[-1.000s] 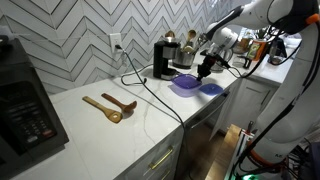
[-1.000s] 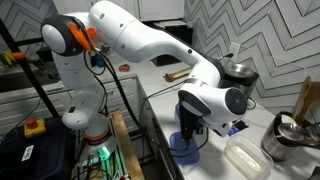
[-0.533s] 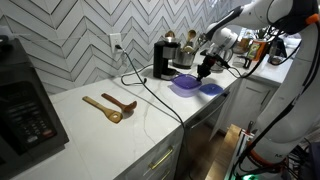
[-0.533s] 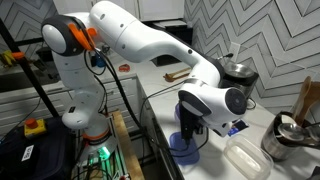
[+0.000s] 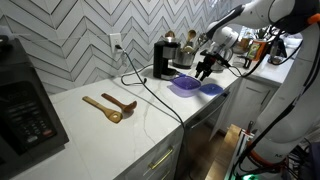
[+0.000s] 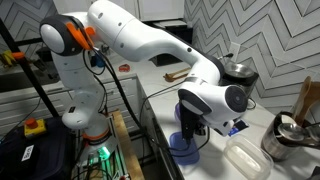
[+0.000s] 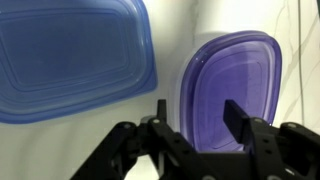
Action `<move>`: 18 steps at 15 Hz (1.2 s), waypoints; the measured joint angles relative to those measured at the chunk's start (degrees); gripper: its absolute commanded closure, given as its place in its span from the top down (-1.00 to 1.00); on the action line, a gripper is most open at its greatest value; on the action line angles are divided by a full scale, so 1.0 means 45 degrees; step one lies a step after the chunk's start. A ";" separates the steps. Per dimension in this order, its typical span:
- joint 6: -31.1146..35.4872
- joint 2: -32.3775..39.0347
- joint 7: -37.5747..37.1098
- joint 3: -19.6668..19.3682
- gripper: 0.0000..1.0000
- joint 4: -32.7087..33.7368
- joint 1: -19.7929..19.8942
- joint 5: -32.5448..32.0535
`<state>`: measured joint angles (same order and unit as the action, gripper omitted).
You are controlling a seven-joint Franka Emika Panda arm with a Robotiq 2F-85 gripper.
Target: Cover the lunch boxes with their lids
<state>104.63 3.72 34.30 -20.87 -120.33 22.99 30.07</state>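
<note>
Your gripper (image 7: pixel 198 110) hangs released, jaws parted with nothing between them, just above the near edge of the purple lid (image 7: pixel 232 75). In the wrist view the blue lid (image 7: pixel 65 55) lies flat just left of the purple one, with a strip of white counter (image 7: pixel 175 40) showing between them. In an exterior view a clear lunch box (image 6: pixel 245 157) sits uncovered, right of the gripper. Two wooden spoons (image 5: pixel 110 105) lie well away to the left.
</note>
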 measured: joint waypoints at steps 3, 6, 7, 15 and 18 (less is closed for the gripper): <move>0.0156 -0.0104 -0.0369 -0.0027 1.00 0.0004 0.0005 -0.0322; 0.0203 -0.0303 -0.1260 -0.0185 1.00 -0.0001 0.0103 -0.1460; 0.0202 -0.0390 -0.1442 -0.0303 0.99 -0.0006 0.0189 -0.1830; -0.0757 -0.0902 -0.2566 -0.1479 1.00 -0.0445 0.1140 -0.4069; -0.0787 -0.0902 -0.2654 -0.1687 1.00 -0.0861 0.1302 -0.4089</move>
<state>101.09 -0.34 22.35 -28.46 -124.20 28.85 11.67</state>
